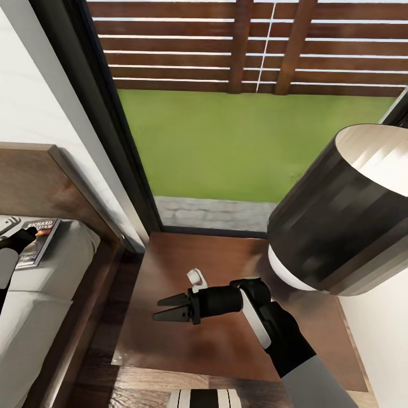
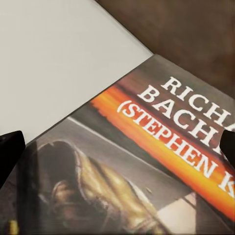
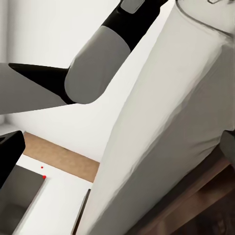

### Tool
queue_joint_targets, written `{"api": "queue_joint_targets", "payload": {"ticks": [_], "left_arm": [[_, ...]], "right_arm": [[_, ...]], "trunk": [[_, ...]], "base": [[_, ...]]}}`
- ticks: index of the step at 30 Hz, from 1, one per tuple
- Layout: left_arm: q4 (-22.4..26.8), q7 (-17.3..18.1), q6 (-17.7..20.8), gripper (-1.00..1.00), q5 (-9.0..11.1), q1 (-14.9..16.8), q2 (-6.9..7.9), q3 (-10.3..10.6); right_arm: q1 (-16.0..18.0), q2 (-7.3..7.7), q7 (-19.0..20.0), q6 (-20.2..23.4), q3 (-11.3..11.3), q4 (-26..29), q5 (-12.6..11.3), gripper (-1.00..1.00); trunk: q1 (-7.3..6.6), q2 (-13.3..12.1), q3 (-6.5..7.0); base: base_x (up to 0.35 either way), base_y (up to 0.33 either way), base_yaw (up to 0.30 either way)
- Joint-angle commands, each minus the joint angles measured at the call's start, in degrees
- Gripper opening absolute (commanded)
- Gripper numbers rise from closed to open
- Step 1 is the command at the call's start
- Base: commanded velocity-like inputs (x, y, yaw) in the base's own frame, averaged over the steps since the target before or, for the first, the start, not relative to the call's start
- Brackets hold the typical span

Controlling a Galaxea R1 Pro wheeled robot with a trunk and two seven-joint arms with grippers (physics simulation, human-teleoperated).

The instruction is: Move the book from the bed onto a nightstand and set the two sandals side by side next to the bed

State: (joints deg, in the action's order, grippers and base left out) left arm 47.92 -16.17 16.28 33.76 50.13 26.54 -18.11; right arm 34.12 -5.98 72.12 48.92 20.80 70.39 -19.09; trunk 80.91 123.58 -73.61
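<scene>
The book [image 1: 35, 242], dark with an orange strip and "RICHARD BACHMAN" in white, lies flat on the bed's pale mattress [image 1: 54, 272] close to the headboard. My left gripper [image 2: 117, 149] hovers just above its cover [image 2: 147, 147], open, a black fingertip [image 2: 10, 152] out at each side of the view. In the head view that gripper [image 1: 16, 241] sits at the left edge, over the book. My right gripper [image 1: 169, 307] is open and empty above the nightstand [image 1: 226, 345], pointing toward the bed. The sandals are out of view.
A big dark-shaded lamp [image 1: 345, 209] with a white base takes up the nightstand's right rear. A narrow floor gap [image 1: 107, 317] separates the bed frame and nightstand. Behind is a tall window [image 1: 243, 130] onto grass and fence. The right wrist view shows the mattress side [image 3: 166, 122] and my left arm [image 3: 98, 63].
</scene>
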Motion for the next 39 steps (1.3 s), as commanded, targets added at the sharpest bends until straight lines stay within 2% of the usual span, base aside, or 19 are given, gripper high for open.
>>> {"api": "queue_joint_targets", "payload": {"ticks": [1, 39], "left_arm": [[-2.99, -0.35, 0.24, 1.00, 0.91, -0.03, 0.01, 0.00], [-3.00, -0.35, 0.24, 1.00, 0.86, -0.03, 0.01, 0.09]], "right_arm": [[0.04, 0.00, -0.03, 0.36, 0.03, -0.02, -0.26, 1.00], [0.06, 0.00, -0.05, 0.30, 0.03, -0.02, -0.24, 1.00]], "trunk": [[0.00, 0.01, -0.04], [0.00, 0.01, -0.04]], "base": [[0.000, 0.000, 0.000], [-0.008, -0.007, 0.000]]}}
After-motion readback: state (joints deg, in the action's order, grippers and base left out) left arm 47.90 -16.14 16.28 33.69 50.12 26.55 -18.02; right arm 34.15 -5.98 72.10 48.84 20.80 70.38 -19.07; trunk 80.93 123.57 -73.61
